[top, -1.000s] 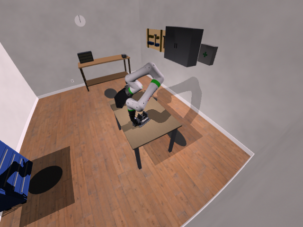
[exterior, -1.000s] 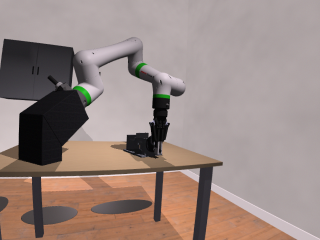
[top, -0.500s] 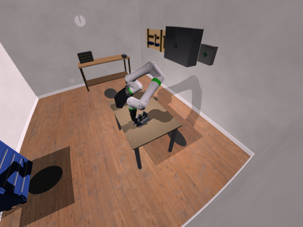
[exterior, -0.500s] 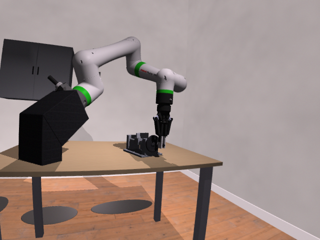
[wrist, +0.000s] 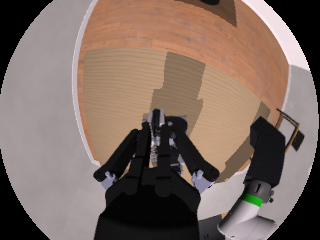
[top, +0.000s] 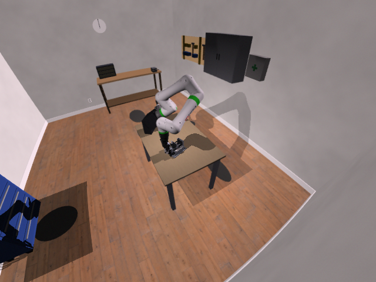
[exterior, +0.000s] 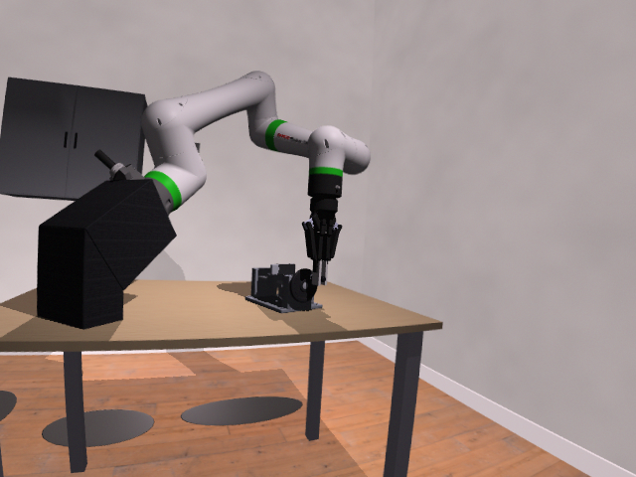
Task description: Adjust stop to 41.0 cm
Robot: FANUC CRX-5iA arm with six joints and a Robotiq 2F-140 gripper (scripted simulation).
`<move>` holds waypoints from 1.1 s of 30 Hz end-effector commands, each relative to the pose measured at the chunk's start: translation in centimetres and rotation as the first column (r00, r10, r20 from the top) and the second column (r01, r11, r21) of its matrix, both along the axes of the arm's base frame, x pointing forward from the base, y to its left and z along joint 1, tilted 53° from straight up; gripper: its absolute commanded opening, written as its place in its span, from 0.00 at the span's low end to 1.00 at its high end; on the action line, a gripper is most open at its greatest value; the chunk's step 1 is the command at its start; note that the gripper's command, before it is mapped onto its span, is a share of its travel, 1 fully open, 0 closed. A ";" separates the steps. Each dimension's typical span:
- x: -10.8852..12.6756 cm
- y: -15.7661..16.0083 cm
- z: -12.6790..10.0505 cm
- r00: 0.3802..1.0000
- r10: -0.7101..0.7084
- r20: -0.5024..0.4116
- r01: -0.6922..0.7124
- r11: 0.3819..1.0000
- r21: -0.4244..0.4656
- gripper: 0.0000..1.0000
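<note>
Exterior view: handwheel [top: 167,150] [exterior: 301,290] [wrist: 177,122] beside and below the claw [top: 166,148] [exterior: 320,279] [wrist: 157,114], nearly closed fingers clamped on its crank handle [exterior: 322,278]

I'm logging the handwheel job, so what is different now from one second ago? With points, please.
In the exterior view, the gripper [top: 166,148] [exterior: 319,279] [wrist: 157,114] has risen and shifted slightly right, along the rim of the handwheel [exterior: 301,291]. No letting go is visible: its fingers remain close together, though their hold on the wheel is unclear. The table [top: 194,164] [exterior: 195,318] [wrist: 115,90] and the arm's black base block [top: 149,123] [exterior: 62,271] [wrist: 267,150] stayed put.
</note>
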State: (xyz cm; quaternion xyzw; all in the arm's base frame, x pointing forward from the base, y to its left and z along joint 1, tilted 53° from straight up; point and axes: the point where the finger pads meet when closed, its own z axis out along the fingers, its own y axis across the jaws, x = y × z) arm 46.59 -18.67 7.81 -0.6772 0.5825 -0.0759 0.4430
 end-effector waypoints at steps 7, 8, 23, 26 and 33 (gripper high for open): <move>-1.7 -0.4 -0.5 1.000 0.000 -0.001 0.000 1.000 0.000 0.04; -2.0 -0.4 -0.7 1.000 0.000 -0.001 0.000 1.000 0.000 0.04; -3.5 0.5 -3.7 1.000 0.000 -0.001 0.000 1.000 0.000 0.04; -3.4 0.8 -4.3 1.000 0.000 -0.001 0.000 1.000 0.000 0.04; -2.5 1.8 -5.6 1.000 0.000 -0.001 0.000 1.000 0.000 0.04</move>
